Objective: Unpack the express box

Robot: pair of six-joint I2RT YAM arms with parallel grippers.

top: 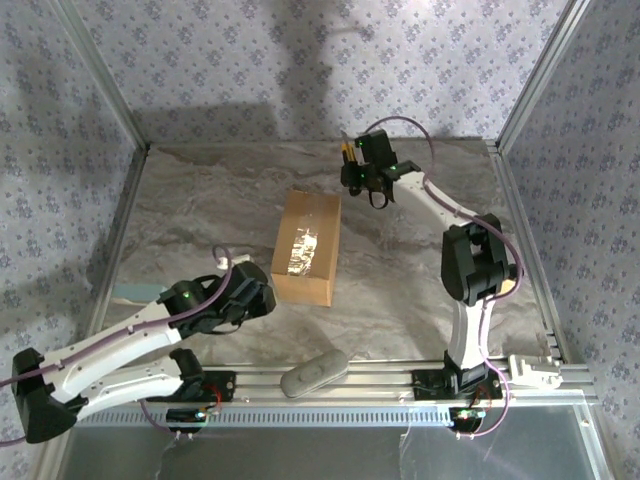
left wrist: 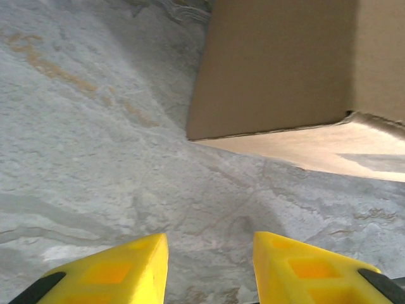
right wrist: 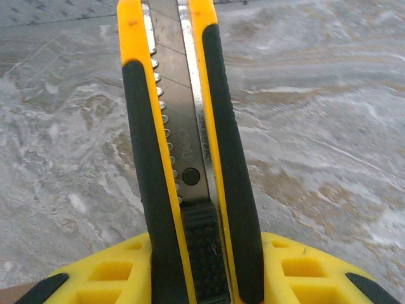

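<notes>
- The express box [top: 306, 248] lies flat near the middle of the bench [top: 200, 200], its long side running away from the arm bases. It is between the two arms.
- By the look of it, unpacking has hardly begun. The top flaps are down, and a shiny strip of clear tape [top: 299, 250] runs along the top. I can make out no cut or lifted flap from above.
- One preparation is done. The right gripper [top: 362, 168] is clenched on a yellow-and-black utility knife [top: 347, 150]. It hovers over bare bench just beyond the box's far right corner, apart from the box.
- The left gripper [top: 248, 290] hovers at the box's near left corner, released and holding nothing.
- What is left, as I judge it, is to bring the blade to the tape, slit the seam, fold the flaps back and take out whatever is inside. The closed box hides its contents.
- The top view alone shows the taped top, both arms at once and a pale oblong object [top: 313, 372] on the rail at the near edge. I cannot tell what that object is.
- The left wrist view shows something the top view does not. The left gripper [left wrist: 209, 272] has its yellow fingers [left wrist: 136, 269] spread with only bench between them. The plain brown side of the box [left wrist: 278, 63] is ahead and to the right, near but not touched.
- The right wrist view shows the grip closely. The knife [right wrist: 183, 158] is pinched at its slider end in the gripper [right wrist: 202, 272], and its segmented blade points away over the bench.
</notes>
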